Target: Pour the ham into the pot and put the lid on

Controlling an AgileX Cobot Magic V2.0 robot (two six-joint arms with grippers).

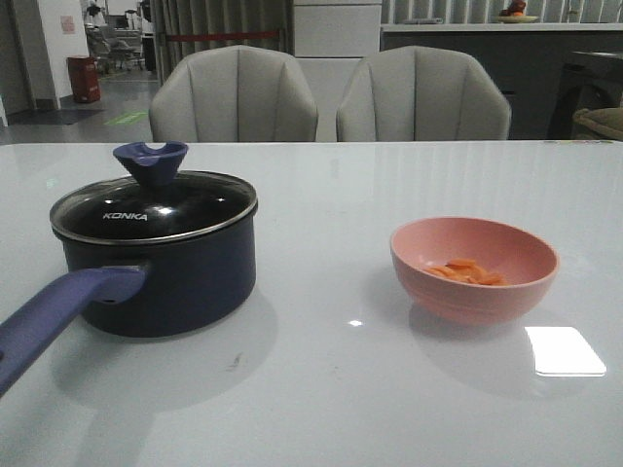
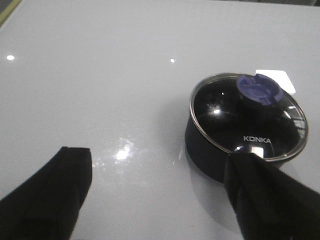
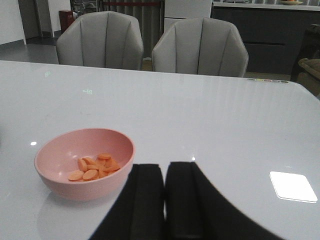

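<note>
The dark navy pot (image 1: 185,277) stands at the left of the table, its purple-blue handle (image 1: 58,316) pointing toward the near left. The glass lid (image 1: 156,209) with a blue knob (image 1: 151,161) rests on it. A pink bowl (image 1: 474,268) at the right holds the ham (image 1: 467,272), a small heap of orange slices. Neither gripper shows in the front view. My left gripper (image 2: 159,162) is open, apart from the pot (image 2: 210,160), with one finger overlapping the pot's near side. My right gripper (image 3: 165,172) is shut and empty, beside the bowl (image 3: 85,162) and its ham (image 3: 95,167).
Two grey chairs (image 1: 234,97) (image 1: 423,95) stand behind the table's far edge. A bright light reflection (image 1: 565,350) lies on the glossy white tabletop near the bowl.
</note>
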